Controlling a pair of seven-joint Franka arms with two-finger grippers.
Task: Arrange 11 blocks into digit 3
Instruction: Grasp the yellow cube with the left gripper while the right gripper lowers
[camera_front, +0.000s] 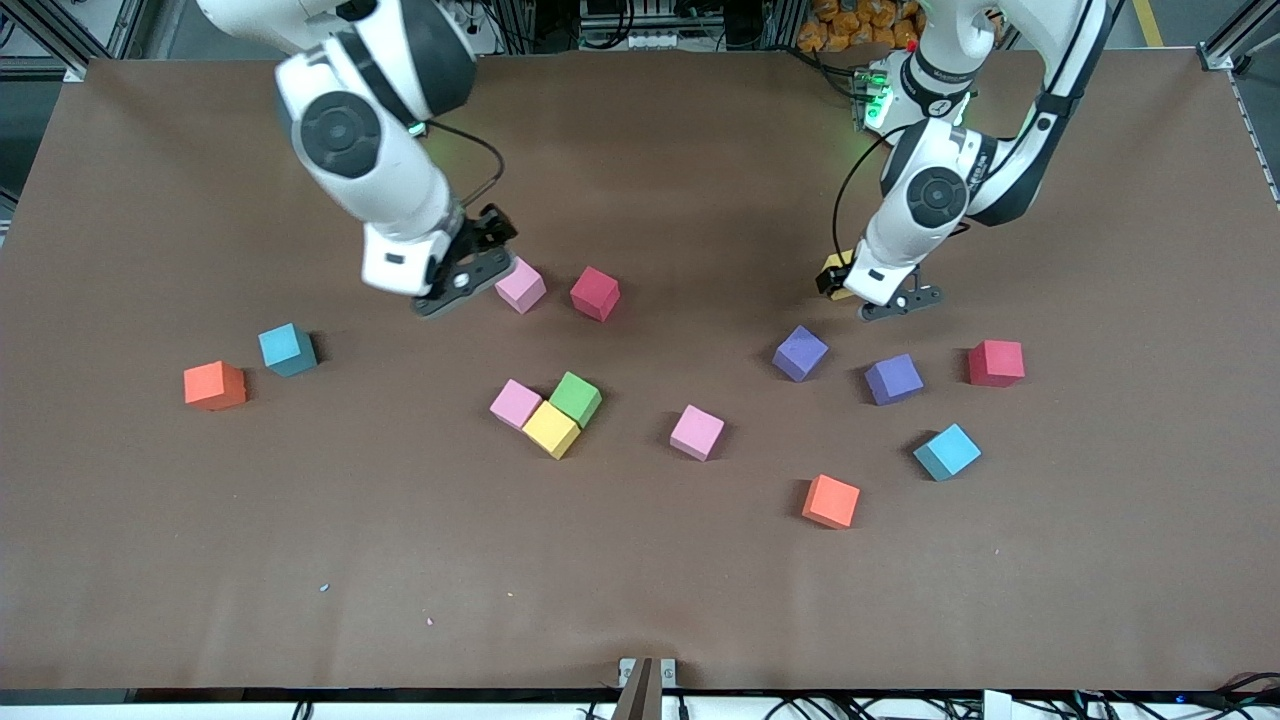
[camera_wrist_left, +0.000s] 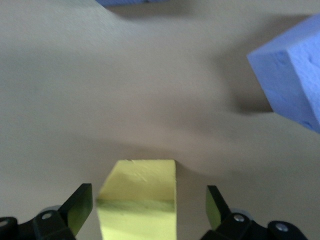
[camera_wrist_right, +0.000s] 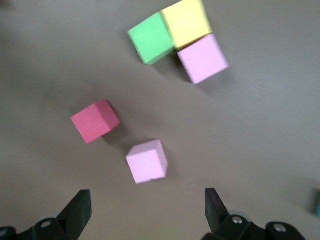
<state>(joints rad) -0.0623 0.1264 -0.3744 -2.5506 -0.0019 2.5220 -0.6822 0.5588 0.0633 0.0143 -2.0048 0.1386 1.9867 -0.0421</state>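
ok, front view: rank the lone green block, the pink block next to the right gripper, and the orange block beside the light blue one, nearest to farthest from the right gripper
1. Pink block: right beside the open right gripper, toward the red block.
2. Green block: in the three-block cluster, nearer the front camera.
3. Orange block: at the right arm's end of the table, beside the light blue block.

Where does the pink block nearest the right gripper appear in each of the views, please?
Front view: pink block beside the open right gripper, next to the red block.
Right wrist view: same pink block just ahead of the fingers, red block beside it.
Left wrist view: not in it.
Shared landmark: the red block.
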